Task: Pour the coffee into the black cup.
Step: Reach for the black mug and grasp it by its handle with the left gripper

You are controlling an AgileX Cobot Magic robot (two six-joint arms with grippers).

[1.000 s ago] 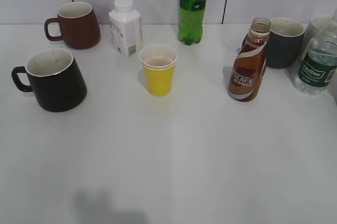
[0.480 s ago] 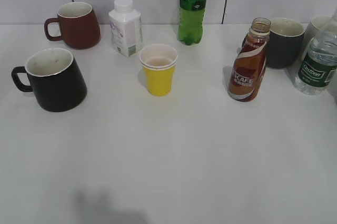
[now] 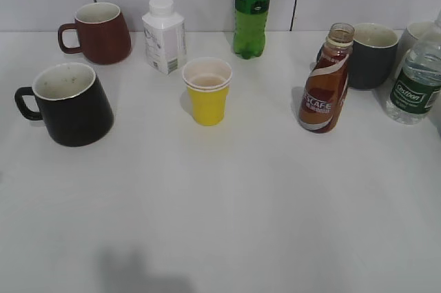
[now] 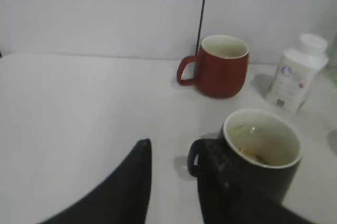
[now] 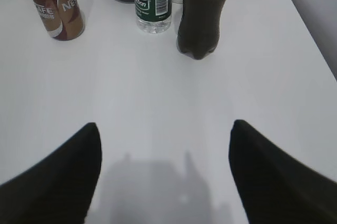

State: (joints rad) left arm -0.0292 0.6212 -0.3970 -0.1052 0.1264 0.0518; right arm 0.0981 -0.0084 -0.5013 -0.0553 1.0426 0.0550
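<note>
Two grippers, neither touching anything. Black cup (image 3: 67, 104) stands upright far left on the white table (image 3: 227, 203), handle pointing left; left gripper (image 4: 174, 182) is high above the table, jaws apart. Maroon mug (image 3: 98, 32) behind it. Yellow paper cup (image 3: 207, 90) at centre. Coffee bottle (image 3: 325, 86) upright right of centre, uncapped. Right gripper (image 5: 164, 168) well short of it, jaws wide apart.

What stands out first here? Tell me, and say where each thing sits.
The bright yellow paper cup sits mid-table, with the tall green soda bottle behind it by the wall. The glossy black cup stands at the left edge, and the uncapped Nescafe coffee bottle stands upright on the right.
</note>
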